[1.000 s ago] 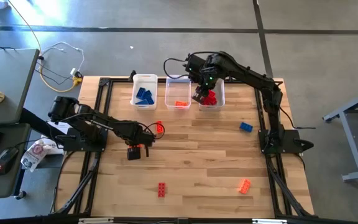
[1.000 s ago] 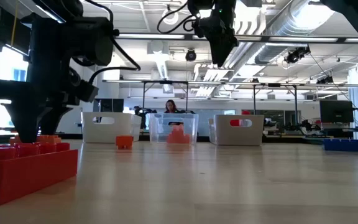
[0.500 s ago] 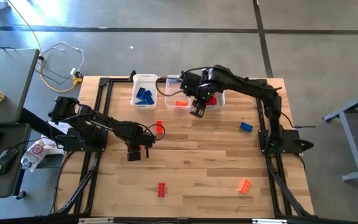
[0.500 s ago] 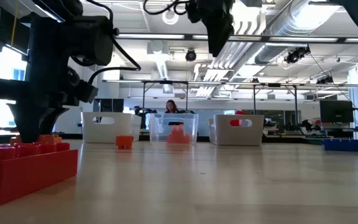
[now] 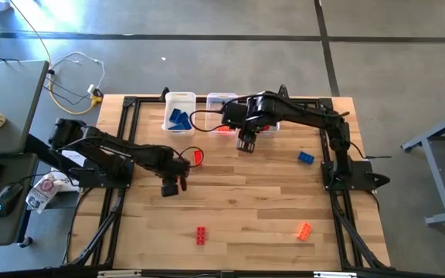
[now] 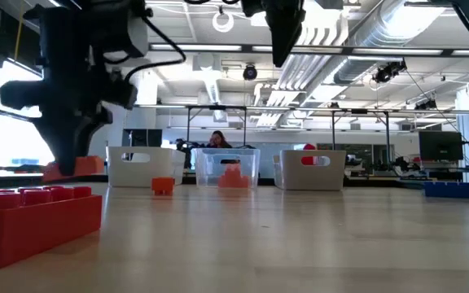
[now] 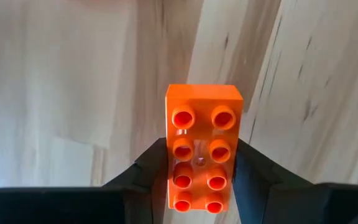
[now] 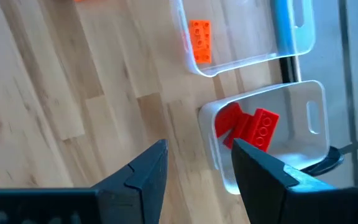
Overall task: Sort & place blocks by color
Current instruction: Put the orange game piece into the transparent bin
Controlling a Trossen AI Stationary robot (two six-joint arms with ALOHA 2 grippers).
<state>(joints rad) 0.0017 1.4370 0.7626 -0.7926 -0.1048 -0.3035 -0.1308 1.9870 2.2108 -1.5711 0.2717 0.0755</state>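
left gripper (image 7: 199, 186) grips an orange block (image 7: 201, 155) near the bins (image 5: 180, 113); right gripper (image 8: 194, 165) gapes empty beside them.

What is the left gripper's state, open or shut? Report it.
Shut: the left gripper clamps an orange block between both fingers, above the table.

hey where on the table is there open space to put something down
Bare wood spans the middle, between the left pincer, the blue block and the front red block. The front-left corner is free too. The back edge is crowded: three bins and the right pincer.
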